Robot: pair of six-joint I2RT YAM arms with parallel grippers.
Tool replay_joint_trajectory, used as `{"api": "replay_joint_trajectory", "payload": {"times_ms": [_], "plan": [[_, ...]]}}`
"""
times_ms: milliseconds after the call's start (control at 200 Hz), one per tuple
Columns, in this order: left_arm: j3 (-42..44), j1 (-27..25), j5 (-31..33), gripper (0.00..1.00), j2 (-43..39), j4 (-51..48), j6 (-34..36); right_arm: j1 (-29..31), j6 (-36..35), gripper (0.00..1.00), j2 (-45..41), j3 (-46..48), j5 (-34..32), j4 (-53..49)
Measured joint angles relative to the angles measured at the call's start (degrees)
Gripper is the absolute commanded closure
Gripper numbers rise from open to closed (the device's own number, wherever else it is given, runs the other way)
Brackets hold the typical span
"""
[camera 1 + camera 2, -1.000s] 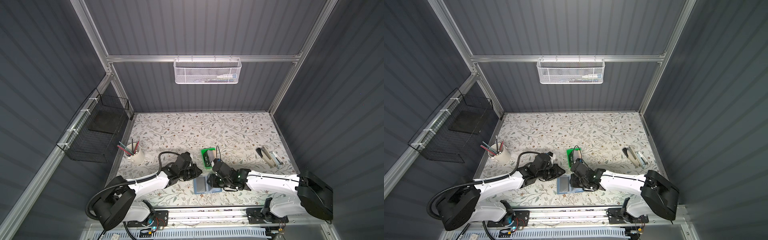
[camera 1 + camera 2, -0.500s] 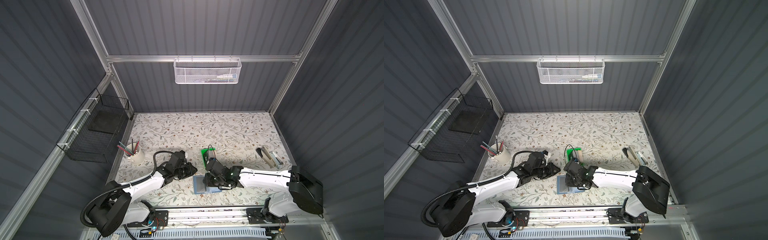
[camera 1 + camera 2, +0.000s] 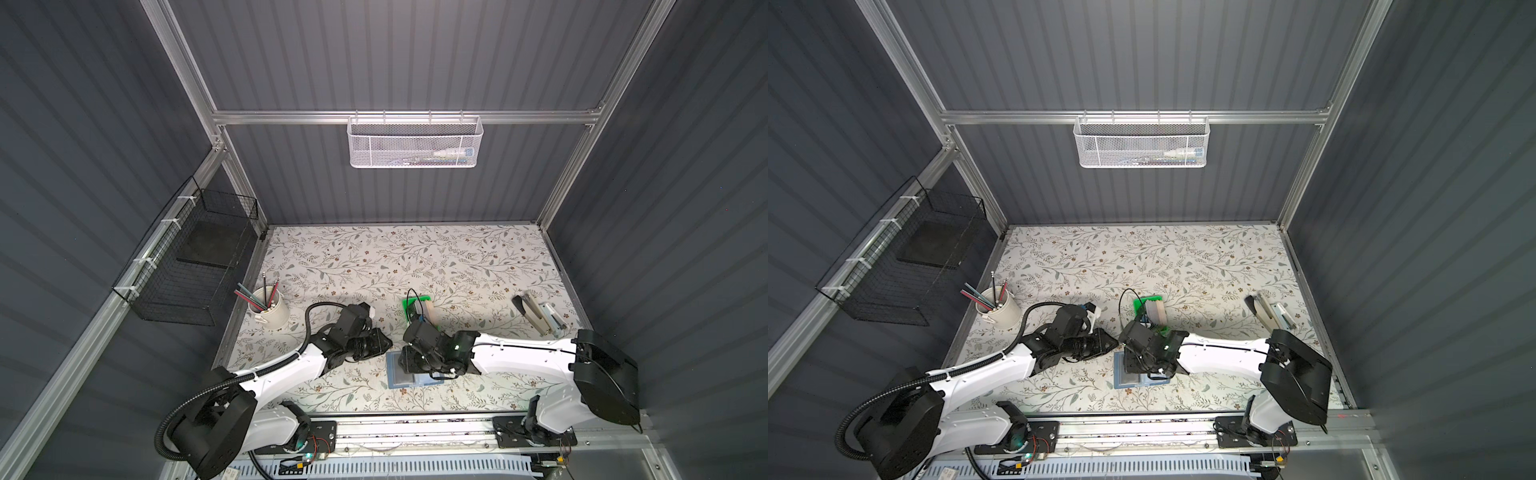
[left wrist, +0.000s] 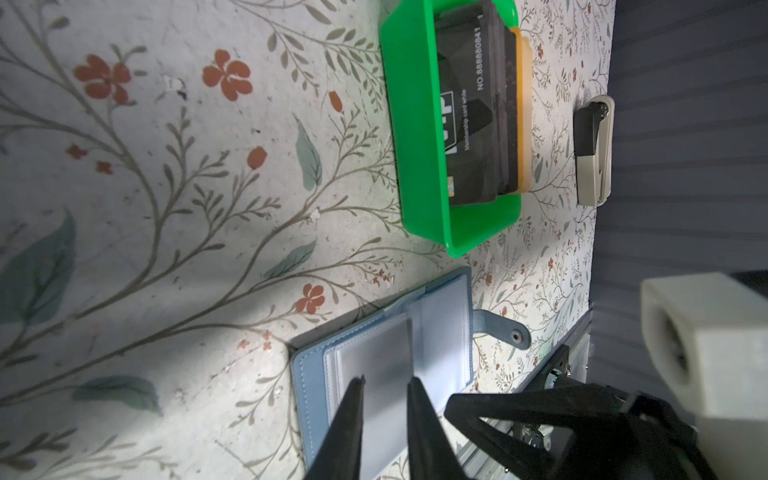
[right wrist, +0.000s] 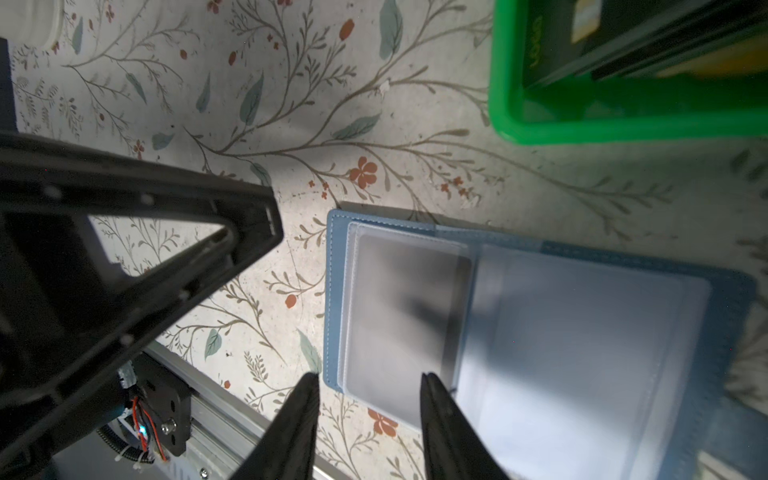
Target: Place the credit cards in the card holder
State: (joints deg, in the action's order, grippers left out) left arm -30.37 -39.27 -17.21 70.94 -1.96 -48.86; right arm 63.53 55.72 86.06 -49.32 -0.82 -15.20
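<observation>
Left gripper (image 4: 384, 382), jaws narrowly parted and empty, is poised over the open card holder (image 5: 336, 291), which lies flat on the floral tabletop (image 3: 415, 257). One grey card (image 5: 409, 307) is pocketed on the side nearest it. Right gripper (image 5: 370, 378), jaws spread and empty, hangs above that card's outer edge. The other credit cards (image 4: 473, 124) lean stacked in the green tray (image 4: 415, 137) just beyond. Advised: rise clear without snagging the plastic, then pinch the foremost dark card by its free edge.

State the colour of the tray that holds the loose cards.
Bright green. The tray shows best in the left wrist view.
</observation>
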Motion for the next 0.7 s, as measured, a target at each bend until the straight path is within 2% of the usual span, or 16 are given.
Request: {"api": "replay_joint_trajectory", "payload": {"times_ms": [150, 355, 525, 625, 700], "plan": [[-1.97, 0.00, 0.94, 0.73, -0.09, -1.92, 1.33, -0.33, -1.86, 0.39, -3.58, 0.00, -2.58, -0.74], [-5.88, 0.00, 3.28, 0.69, -0.63, -4.52, 3.76, -2.34, -5.55, 0.02, -10.60, 2.05, -7.08, 0.00], [-10.29, 0.00, 8.83, 0.64, -1.44, -9.01, 5.88, -3.96, -8.26, 0.01, -14.60, 4.76, -12.28, 1.68], [-10.97, 0.00, 11.98, 0.57, -3.78, -10.05, 6.23, -4.26, -9.99, 0.01, -15.54, 5.64, -15.13, 1.38], [-10.97, 0.00, 13.53, 0.56, -4.70, -10.12, 6.21, -5.05, -11.54, 0.01, -16.33, 6.01, -15.72, 1.42]]}}
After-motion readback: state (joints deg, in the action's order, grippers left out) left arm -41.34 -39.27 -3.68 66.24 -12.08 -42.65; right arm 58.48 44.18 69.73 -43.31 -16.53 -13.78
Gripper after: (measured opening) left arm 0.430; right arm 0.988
